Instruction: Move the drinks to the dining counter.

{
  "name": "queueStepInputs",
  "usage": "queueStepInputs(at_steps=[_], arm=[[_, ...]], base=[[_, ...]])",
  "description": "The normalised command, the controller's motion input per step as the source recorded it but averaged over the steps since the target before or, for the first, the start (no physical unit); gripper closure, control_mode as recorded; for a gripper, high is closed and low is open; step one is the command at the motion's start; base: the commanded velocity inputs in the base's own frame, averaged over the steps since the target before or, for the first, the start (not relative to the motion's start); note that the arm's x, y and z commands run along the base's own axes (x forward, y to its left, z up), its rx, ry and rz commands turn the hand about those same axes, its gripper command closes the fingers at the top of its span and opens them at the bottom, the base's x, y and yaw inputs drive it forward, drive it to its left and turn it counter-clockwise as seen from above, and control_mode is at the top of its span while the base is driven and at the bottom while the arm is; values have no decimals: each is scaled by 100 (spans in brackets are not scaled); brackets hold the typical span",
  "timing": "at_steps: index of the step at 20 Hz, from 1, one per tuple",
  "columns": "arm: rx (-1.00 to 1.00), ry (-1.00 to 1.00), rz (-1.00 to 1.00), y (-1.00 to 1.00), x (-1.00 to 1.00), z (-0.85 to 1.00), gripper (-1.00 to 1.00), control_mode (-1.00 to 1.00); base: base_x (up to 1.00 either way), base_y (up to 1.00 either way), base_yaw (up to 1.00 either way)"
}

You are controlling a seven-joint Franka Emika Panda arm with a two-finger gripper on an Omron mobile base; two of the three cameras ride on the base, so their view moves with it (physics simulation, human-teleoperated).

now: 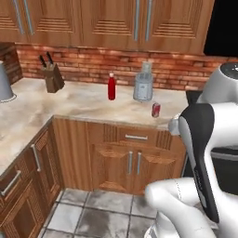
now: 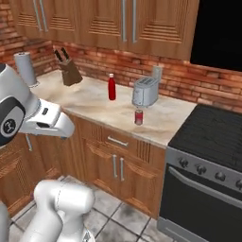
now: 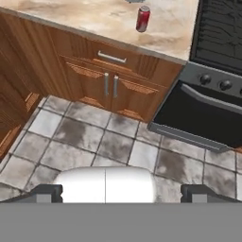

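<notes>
Red bottle (image 1: 111, 87) upright, soda can (image 1: 156, 109) upright

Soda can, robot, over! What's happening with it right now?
Gripper open, empty, off the worktop. Soda can upright near worktop front edge, untouched. Toaster behind it; approach looks clear.

The toaster (image 3: 134, 1) is cut off by the hand view's top edge, only its base showing. A grey canister (image 1: 3, 82) runs off the left base view's left edge. The soda can (image 1: 156, 110) label is too small to read.
</notes>
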Motion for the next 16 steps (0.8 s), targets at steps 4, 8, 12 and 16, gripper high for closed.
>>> queueStepInputs(at_steps=[4,8,12,16], arm=[[0,0,0,0,0,0,-100,100],[0,0,0,0,0,0,-100,100],[0,0,0,0,0,0,-100,100],[0,0,0,0,0,0,-100,100]], base=[[100,11,-51],[96,3,-53],[54,0,-48],[56,57,-38]])
